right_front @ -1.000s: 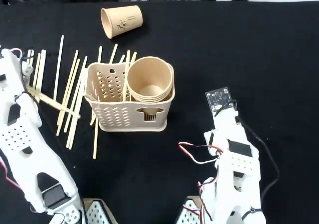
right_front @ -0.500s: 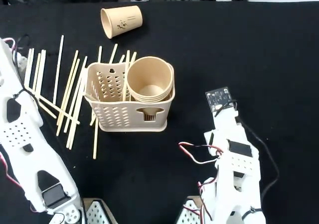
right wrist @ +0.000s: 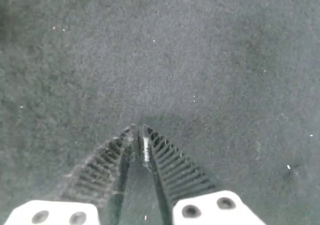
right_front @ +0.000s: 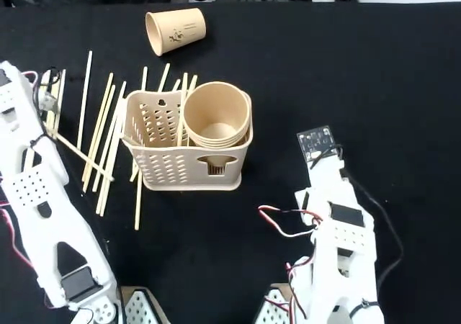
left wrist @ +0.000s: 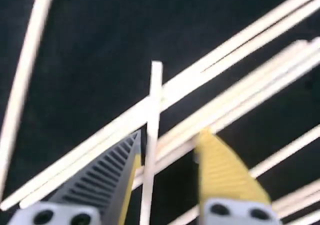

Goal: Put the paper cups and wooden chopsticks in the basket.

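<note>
chopsticks (left wrist: 235, 40) lie crossed at the table's (right_front: 360, 65) left edge; our left gripper (left wrist: 170, 135), jaws parted astride one, may drag its neighbours askew.

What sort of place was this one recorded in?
Likely a robotics lab or hobby bench, not a real kitchen: a black-clothed table, the white left arm and right arm with bare wires, and chopsticks spread beside a basket as practice props.
</note>
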`<state>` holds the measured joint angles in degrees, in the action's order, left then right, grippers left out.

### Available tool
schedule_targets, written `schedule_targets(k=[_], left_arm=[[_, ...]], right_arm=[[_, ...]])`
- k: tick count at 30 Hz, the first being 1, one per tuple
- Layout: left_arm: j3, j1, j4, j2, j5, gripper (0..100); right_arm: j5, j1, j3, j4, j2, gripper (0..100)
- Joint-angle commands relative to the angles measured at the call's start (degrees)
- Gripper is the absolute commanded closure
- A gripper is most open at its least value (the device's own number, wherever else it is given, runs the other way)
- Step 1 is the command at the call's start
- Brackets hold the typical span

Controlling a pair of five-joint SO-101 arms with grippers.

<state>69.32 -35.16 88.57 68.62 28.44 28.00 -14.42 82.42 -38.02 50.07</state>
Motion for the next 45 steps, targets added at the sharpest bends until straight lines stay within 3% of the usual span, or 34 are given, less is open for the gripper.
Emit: schedule_targets(k=[1, 9, 21, 28, 32, 39, 45], left_arm=[[4.4, -1.9, 2.6, 1.1, -1.0, 98], [18.3, -0.3, 12.4, 1.3, -1.3, 97], [23.3, 1.4, 12.4, -1.1, -13.2, 97], [25.2, 1.4, 12.7, -16.8, -16.4, 97], [15.4, 2.5, 12.7, -33.0, -16.3, 97], [-17.4, 10.6, 11.7, -66.8, -16.3, 97], [-37.0, 19.4, -0.9, -93.6, -16.3, 97]], right_arm=[[0.6, 0.6, -0.1, 0.7, 1.0, 98.6], [0.6, 0.6, -0.1, 0.8, 1.0, 98.6], [0.6, 0.6, -0.1, 0.9, 1.0, 98.6], [0.6, 0.6, -0.1, 1.0, 1.0, 98.6], [0.6, 0.6, -0.1, 1.0, 1.0, 98.6], [0.6, 0.6, -0.1, 1.0, 1.0, 98.6], [0.6, 0.6, -0.1, 1.0, 1.0, 98.6]])
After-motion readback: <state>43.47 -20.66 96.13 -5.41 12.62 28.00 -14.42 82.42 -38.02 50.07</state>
